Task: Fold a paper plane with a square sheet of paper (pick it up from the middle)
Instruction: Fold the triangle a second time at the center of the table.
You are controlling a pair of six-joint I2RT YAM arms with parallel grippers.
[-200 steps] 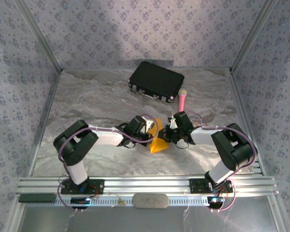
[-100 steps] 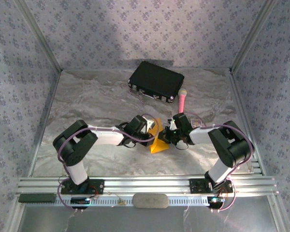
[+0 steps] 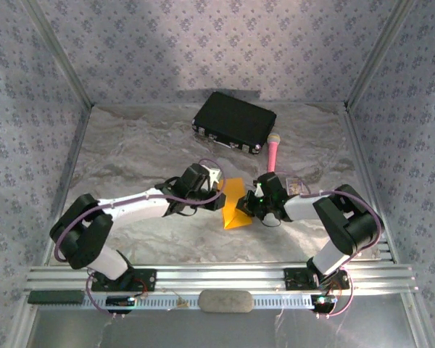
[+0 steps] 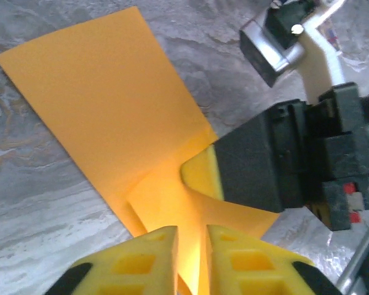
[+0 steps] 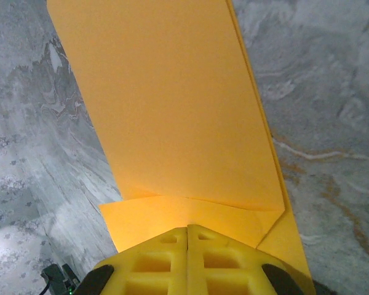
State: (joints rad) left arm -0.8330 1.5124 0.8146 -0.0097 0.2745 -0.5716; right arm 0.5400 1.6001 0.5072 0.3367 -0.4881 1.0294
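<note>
grey marbled table (image 3: 130, 145), with a black case (image 3: 234, 122) at the far side and a pink microphone (image 3: 273, 151) just beside it, nearer the arms.

the paper (image 3: 235, 206) sits mid-table between the two grippers, well apart from the case. it should handle as very light, thin and floppy: it sags wherever it is unsupported, slips from a loose pinch, and takes a stray crease or tears if tugged. best held on the doubled layers near a fold, where it is stiffest, not on a single free edge.

it is orange-yellow, folded into a tapering wedge with overlapping layers. it lies on the table, and a small folded flap crosses it near the held end.

the right gripper (image 5: 187, 236) is clenched on the paper's narrow end, pads pressed together with the sheet fanning out from them.

the left gripper (image 4: 192, 236) has its jaws a narrow slit apart with nothing between them, raised above the paper.
</note>
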